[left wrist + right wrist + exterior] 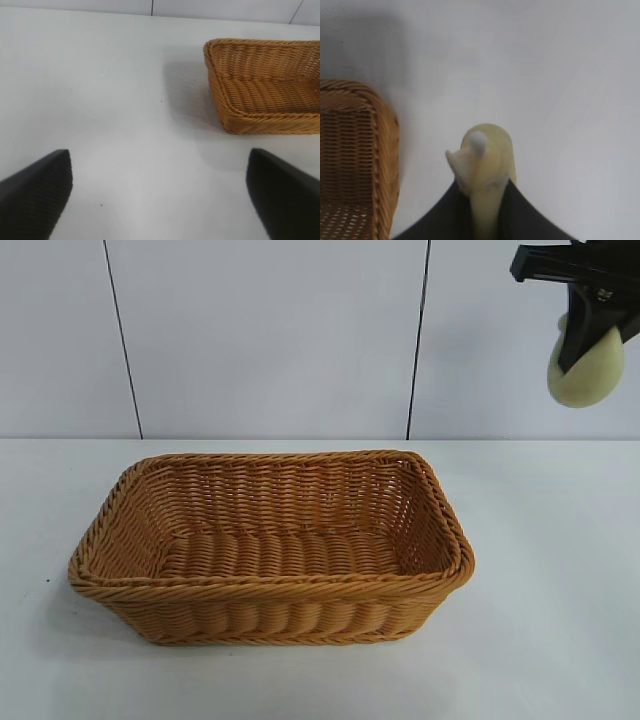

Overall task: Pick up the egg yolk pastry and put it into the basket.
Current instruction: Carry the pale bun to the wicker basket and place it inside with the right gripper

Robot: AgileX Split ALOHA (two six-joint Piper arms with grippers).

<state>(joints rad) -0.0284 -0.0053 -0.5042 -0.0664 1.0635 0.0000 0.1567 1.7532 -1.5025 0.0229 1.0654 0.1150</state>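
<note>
The egg yolk pastry [586, 375] is pale cream-yellow and hangs high in the air at the upper right, squeezed between the black fingers of my right gripper [580, 345], which is shut on it. From the right wrist, the pastry [485, 165] sticks out past the fingers [530, 220], pinched flat, over bare table beside the basket's end [385, 150]. The orange-brown wicker basket [270, 585] stands empty in the middle of the table, below and to the left of the pastry. My left gripper [160, 195] hovers open over the table, with the basket [260, 120] farther off.
White tabletop [540, 640] surrounds the basket on all sides. A white panelled wall [270, 330] with dark seams closes the back.
</note>
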